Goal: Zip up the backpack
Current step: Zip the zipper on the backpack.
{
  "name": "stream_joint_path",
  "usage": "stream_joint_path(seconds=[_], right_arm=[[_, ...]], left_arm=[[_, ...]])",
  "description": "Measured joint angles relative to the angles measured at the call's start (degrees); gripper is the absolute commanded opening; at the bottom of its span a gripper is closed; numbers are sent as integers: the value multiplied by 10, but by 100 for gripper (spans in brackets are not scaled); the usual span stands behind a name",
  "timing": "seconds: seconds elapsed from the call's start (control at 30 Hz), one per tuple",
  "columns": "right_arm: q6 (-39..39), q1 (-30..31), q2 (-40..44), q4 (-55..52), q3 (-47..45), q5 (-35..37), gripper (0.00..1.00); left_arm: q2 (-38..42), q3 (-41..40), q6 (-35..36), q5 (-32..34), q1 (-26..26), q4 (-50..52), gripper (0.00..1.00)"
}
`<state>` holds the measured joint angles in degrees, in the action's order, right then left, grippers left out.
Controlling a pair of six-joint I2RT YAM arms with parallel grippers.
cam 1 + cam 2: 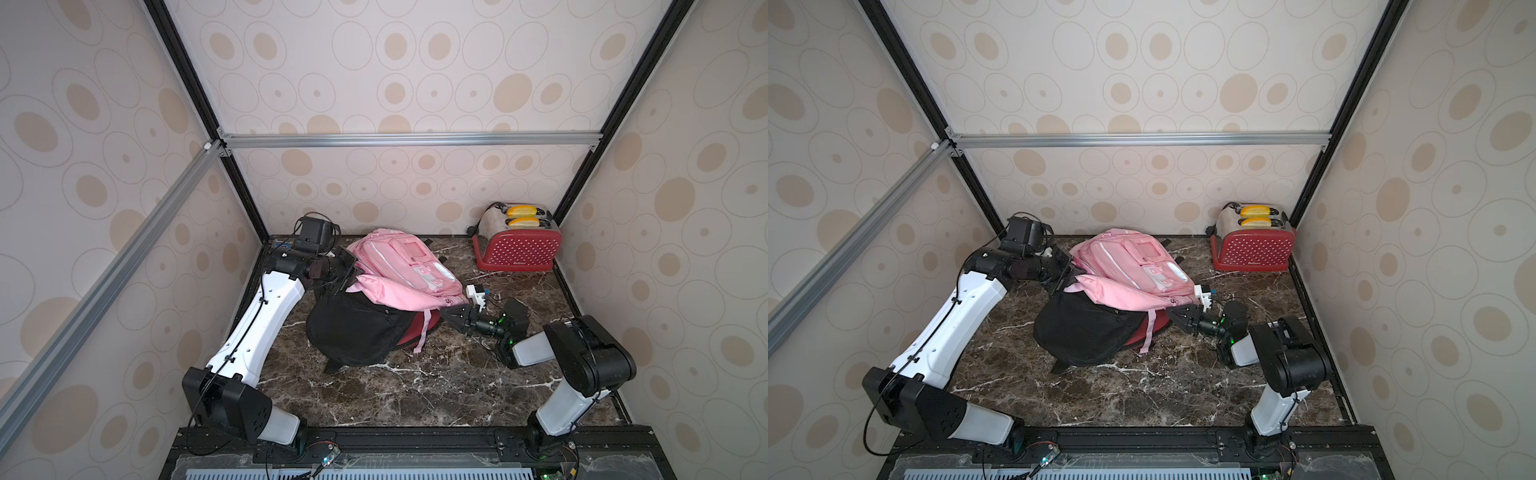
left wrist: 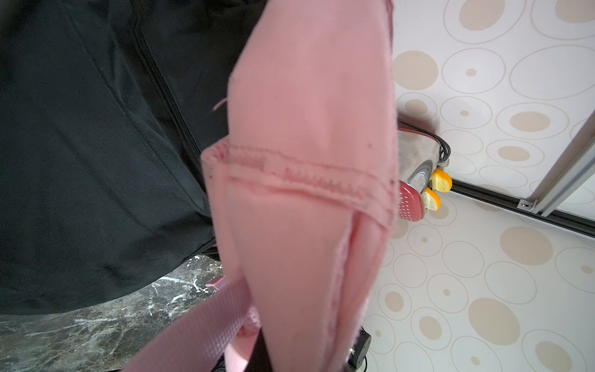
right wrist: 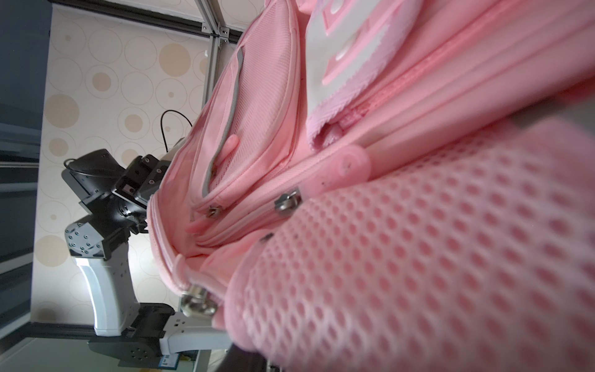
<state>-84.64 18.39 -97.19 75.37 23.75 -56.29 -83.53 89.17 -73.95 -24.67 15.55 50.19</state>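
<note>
Pink backpack (image 1: 403, 266) slumped, table (image 1: 415, 395) rear-centre; padded mesh, metal zipper pulls (image 3: 287, 203); left pincer (image 1: 351, 272) pinching backpack fabric; right pincer (image 1: 444, 311): cannot tell.

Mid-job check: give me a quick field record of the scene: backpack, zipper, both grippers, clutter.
pink backpack: lying on marble table, partly over a black bag
metal slider: shows in the right wrist view
left gripper: shut, at backpack's left side, apparently pinching fabric
right gripper: at backpack's right edge; opening unclear
clutter: red toaster, back right corner
</note>
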Motion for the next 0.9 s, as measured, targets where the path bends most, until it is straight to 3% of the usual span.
stream_joint_path(seconds=[0.4, 0.9], right_arm=[[95, -8, 83, -184, 41, -26, 28], [331, -31, 210, -587, 108, -42, 23]], left_arm=[[0, 0, 0, -5, 3, -6, 0], [-1, 0, 0, -5, 6, -8, 0]])
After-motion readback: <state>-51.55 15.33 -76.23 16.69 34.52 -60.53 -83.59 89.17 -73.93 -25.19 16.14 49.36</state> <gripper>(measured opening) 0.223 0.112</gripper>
